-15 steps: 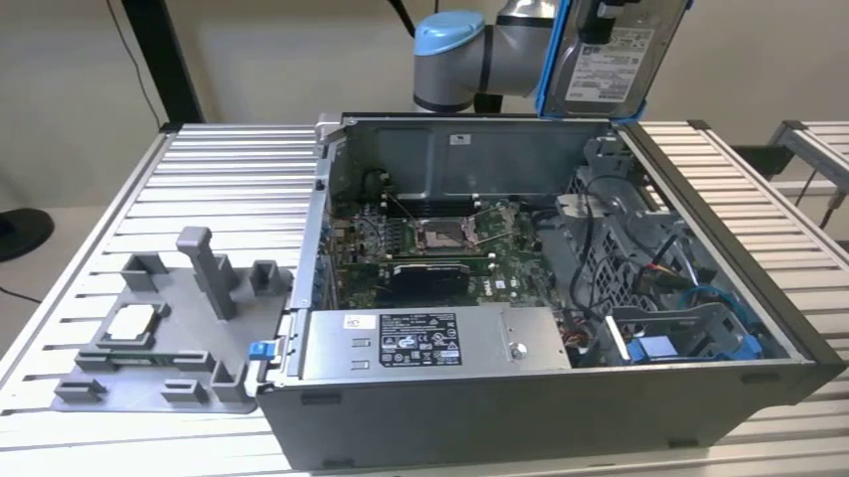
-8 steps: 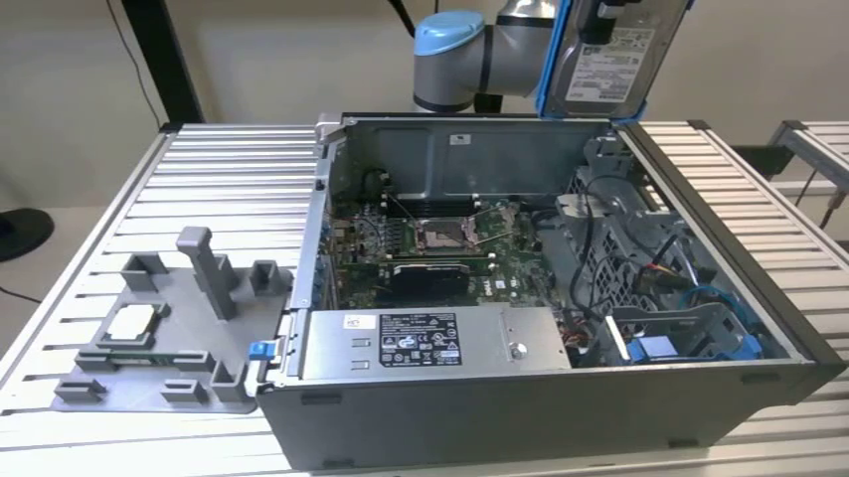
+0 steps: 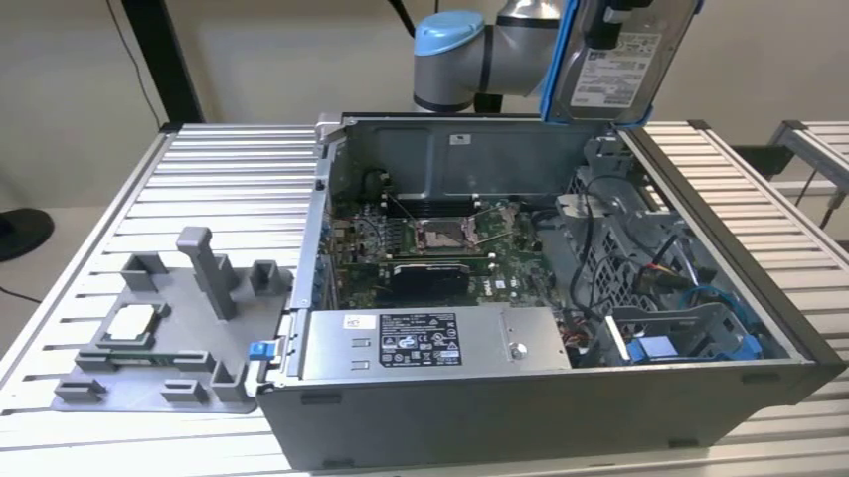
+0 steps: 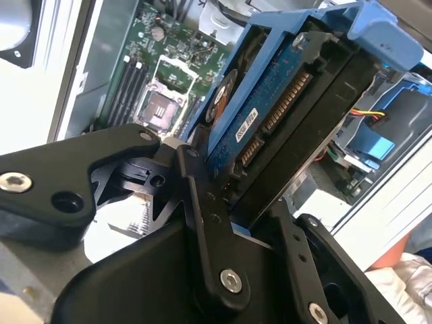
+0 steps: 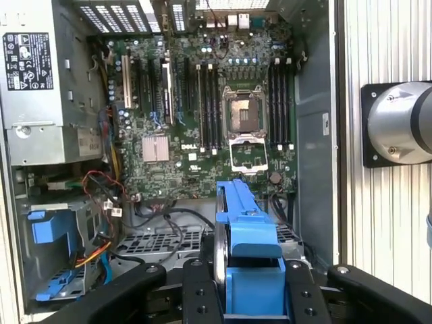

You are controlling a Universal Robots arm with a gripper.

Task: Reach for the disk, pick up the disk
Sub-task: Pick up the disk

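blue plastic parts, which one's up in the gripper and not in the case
The blue rails on the disk, held in the gripper above the case; the other blue bracket sits inside the case's corner bay.

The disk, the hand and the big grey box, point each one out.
disk point(image 3: 621, 60), exterior view, its white label.
hand point(image 5: 253, 297), first wrist view, midway between its fingertips.
big grey box point(image 3: 424, 341), exterior view, its black-white sticker.

Disk point(image 3: 614, 62) held by the gripper point(image 5: 246, 297), lifted clear above the back wall of the open computer case point(image 3: 531, 417); open air all round it. Inside the case: power supply box point(image 3: 424, 343) fills the front edge, drive cage point(image 3: 690, 333) and loose cables point(image 3: 591, 248) crowd the exterior view's right side. Motherboard point(image 5: 202, 101) area lies low and open. Table point(image 3: 226, 169) bare beyond the grey fixture point(image 3: 166, 333) at the exterior view's left.
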